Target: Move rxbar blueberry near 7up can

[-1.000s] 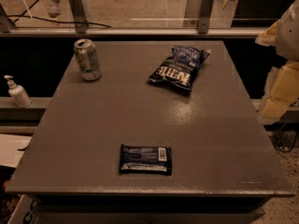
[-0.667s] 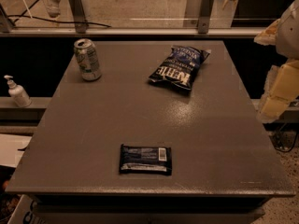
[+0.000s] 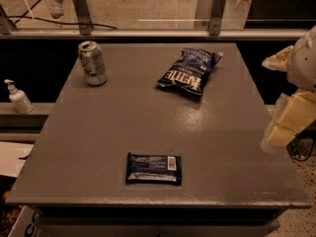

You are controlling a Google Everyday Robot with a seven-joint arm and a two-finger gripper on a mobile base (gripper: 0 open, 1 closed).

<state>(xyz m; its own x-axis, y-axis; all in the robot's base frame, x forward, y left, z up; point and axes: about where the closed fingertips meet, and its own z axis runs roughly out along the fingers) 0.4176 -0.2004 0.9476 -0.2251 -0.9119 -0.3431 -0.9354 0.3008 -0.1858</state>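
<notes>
Gripper (image 3: 284,130), wide open, sits far from the flat rxbar blueberry (image 3: 153,169); I risk skidding it or toppling the 7up can (image 3: 93,63)

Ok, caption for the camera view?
Rxbar blueberry at table front, 7up can upright far left, gripper beside the right edge.

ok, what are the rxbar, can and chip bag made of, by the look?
rxbar blueberry: thin film wrapper, probably plastic; flat, dark, faint sheen. 7up can: thin metal, likely aluminium; silvery top, dented wall. Chip bag: glossy crinkled film; highlights on creases. Gripper sits beyond the right edge of the table, touching none.
</notes>
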